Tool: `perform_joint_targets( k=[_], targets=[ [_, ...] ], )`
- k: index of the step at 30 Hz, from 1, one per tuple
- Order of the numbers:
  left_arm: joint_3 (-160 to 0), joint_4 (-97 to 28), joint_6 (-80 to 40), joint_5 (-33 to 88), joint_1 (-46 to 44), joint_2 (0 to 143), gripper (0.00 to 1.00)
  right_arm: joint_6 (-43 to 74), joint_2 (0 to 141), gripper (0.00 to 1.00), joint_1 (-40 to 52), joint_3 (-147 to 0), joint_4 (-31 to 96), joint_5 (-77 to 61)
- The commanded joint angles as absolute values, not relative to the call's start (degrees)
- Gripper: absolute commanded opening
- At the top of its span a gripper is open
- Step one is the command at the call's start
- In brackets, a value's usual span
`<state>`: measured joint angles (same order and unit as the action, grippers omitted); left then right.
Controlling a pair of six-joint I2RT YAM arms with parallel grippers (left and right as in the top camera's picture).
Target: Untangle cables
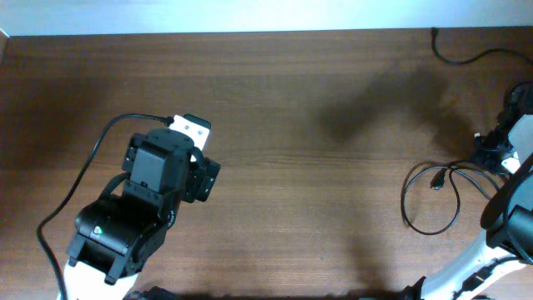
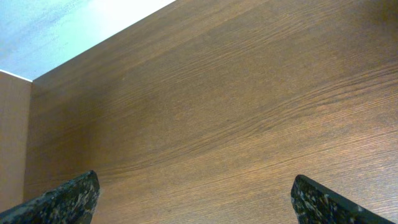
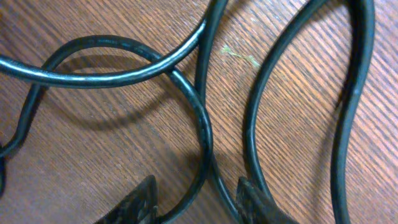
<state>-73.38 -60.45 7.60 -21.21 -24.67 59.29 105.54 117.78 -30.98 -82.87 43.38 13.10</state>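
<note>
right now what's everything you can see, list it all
cables: several crossing strands, exact count unclear, black, right side of the table under the right gripper
far wire: one, black, far right corner, runs off the edge
arm wire: one, black, curves along the left arm
table: one, brown wood
left gripper: one, dark fingers, open over bare wood
right gripper: one, dark fingers, open low over the cables, a strand between its fingertips
</note>
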Motion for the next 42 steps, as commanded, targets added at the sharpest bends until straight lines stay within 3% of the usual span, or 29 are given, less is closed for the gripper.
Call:
perform_joint_targets(
  k=[1, 9, 10, 12, 13, 20, 32, 33, 34, 35, 37, 42],
  targets=[
    [-73.5, -60.6, 6.7, -20.6, -24.5, 58.9, 0.99, 105.3, 118.5, 0.35, -31.3, -80.6, 42.2, 15.4],
    [-73.5, -60.6, 6.7, -20.5, -24.5, 58.9, 0.99, 105.3, 118.5, 0.31, -31.3, -80.3, 41.6, 16.0],
    [-73.5, -60.6, 6.7, -20.5, -24.5, 58.9, 0.99, 105.2, 118.5, 0.27, -31.3, -80.3, 41.7, 16.2],
    [-73.5, -60.6, 6.7, -20.5, -24.5, 58.9, 0.99, 105.0, 118.5, 0.07, -31.3, -80.3, 41.7, 16.2],
    [-73.5, -60.6, 6.7, -20.5, -24.5, 58.9, 0.99, 105.0, 118.5, 0.04, -31.3, -80.3, 41.7, 16.2],
    [-73.5, -60.8, 6.7, -20.6, -24.5, 58.9, 0.99, 103.4, 118.5, 0.04, -31.2, -80.4, 41.3, 16.1],
    [-73.5, -61.0, 6.7, -20.3, -24.5, 58.9, 0.99, 89.3, 114.9, 0.04, -27.3, -83.3, 35.2, 13.6],
    [-73.5, -61.2, 6.7, -20.3, -24.5, 58.9, 0.99, 89.3, 114.9, 0.08, -27.3, -83.2, 35.2, 13.6],
    [-73.5, -61.3, 6.7, -20.3, -24.5, 58.9, 0.99, 88.9, 114.9, 0.32, -27.3, -83.0, 35.2, 13.5],
    [-73.5, -61.5, 6.7, -20.3, -24.5, 58.9, 0.99, 88.9, 114.9, 0.45, -27.3, -83.0, 35.2, 13.5],
    [-73.5, -61.8, 6.7, -20.3, -24.5, 58.9, 0.99, 88.9, 114.9, 0.50, -27.5, -83.0, 35.2, 13.5],
    [-73.5, -61.8, 6.7, -20.3, -24.5, 58.9, 0.99, 88.9, 115.5, 0.50, -27.9, -83.0, 35.3, 13.6]
  ],
)
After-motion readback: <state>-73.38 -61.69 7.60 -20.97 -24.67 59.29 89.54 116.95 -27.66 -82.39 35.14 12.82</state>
